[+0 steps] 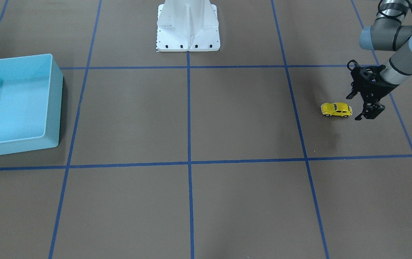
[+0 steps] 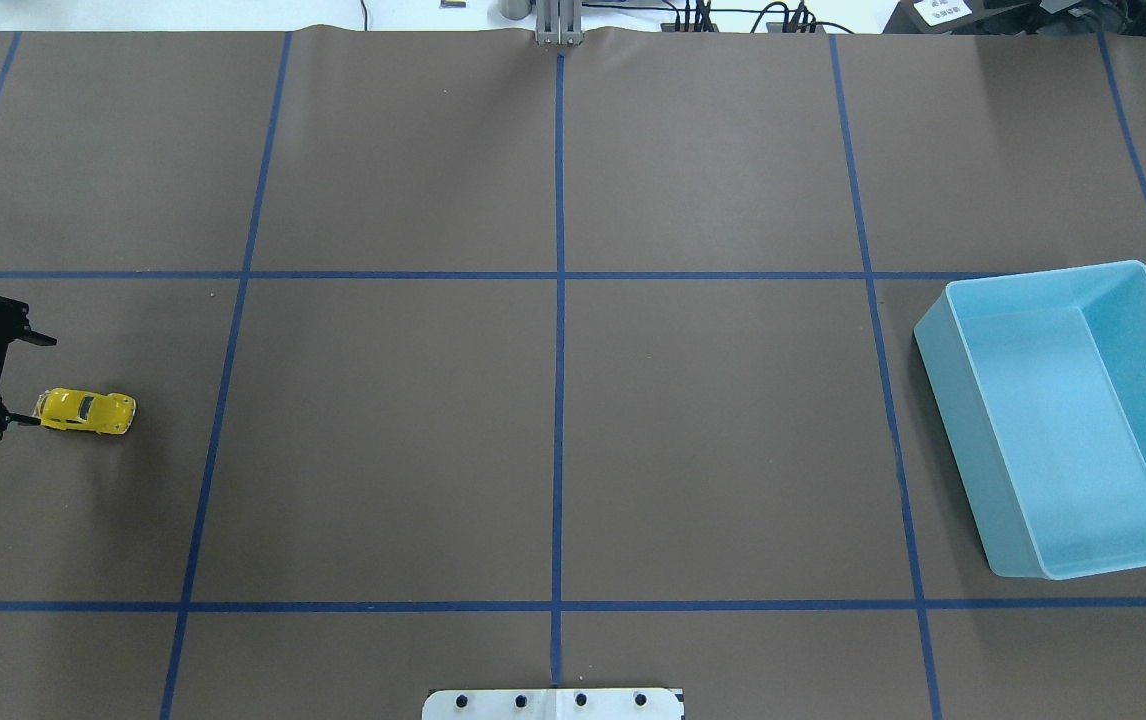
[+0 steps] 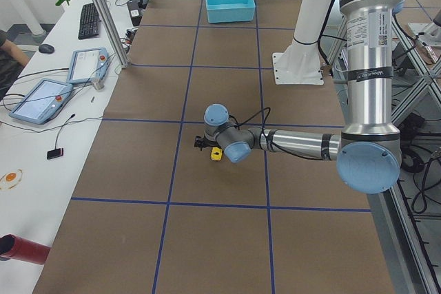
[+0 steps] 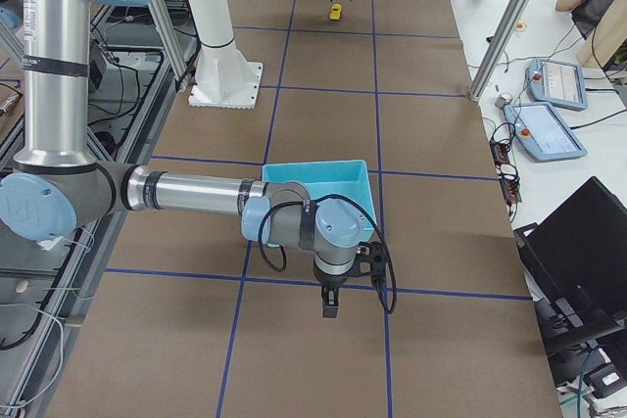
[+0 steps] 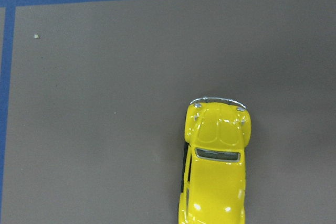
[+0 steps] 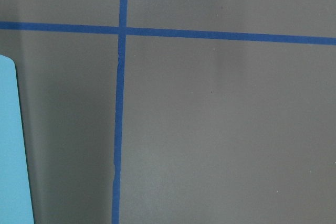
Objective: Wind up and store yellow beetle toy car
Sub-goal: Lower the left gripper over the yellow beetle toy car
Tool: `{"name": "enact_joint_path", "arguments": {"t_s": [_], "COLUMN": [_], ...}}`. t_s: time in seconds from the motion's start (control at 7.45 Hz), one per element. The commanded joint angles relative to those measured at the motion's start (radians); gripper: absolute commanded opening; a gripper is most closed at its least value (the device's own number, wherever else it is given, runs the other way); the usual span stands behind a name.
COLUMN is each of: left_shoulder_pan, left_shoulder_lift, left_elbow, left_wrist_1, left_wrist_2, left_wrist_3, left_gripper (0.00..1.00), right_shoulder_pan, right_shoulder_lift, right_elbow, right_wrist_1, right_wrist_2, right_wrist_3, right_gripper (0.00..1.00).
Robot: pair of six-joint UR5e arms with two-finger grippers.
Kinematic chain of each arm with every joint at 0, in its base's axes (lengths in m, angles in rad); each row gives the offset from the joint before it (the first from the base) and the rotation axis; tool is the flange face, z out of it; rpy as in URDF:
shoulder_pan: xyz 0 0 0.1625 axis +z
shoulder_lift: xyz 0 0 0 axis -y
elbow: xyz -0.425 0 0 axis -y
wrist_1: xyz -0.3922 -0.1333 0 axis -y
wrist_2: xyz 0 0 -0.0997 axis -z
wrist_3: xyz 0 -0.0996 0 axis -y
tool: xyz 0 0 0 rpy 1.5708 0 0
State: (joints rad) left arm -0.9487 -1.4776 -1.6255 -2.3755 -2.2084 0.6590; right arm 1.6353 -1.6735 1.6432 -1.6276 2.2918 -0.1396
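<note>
The yellow beetle toy car stands on its wheels on the brown table, at the robot's far left. My left gripper is open, low over the table just beside one end of the car, with nothing between its fingers. In the overhead view one fingertip is right at the car's end; whether it touches I cannot tell. The left wrist view looks straight down on the car. My right gripper shows only in the exterior right view, pointing down beside the bin, and whether it is open or shut I cannot tell.
A light blue bin with nothing in it sits at the robot's far right. The white robot base stands at the table's middle edge. Blue tape lines divide the brown surface into squares.
</note>
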Motion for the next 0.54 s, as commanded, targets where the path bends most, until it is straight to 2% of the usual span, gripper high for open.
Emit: {"name": "enact_joint_path", "arguments": {"t_s": [0.0,0.4], "left_shoulder_pan": [0.001,0.011], "left_shoulder_lift": [0.002,0.010], "left_elbow": [-0.002,0.004], "left_wrist_1": [-0.005,-0.005], "left_wrist_2": [-0.060,-0.063], "left_wrist_3": [-0.008,-0.013], "left_gripper": [0.99,0.99], "right_shoulder_pan": [0.000,0.000], "right_shoulder_lift": [0.000,0.000], "right_elbow": [0.000,0.000], "right_wrist_1": [0.000,0.000], "right_wrist_2": [0.000,0.000], "right_wrist_3": [0.000,0.000], "right_gripper": [0.99,0.99]}}
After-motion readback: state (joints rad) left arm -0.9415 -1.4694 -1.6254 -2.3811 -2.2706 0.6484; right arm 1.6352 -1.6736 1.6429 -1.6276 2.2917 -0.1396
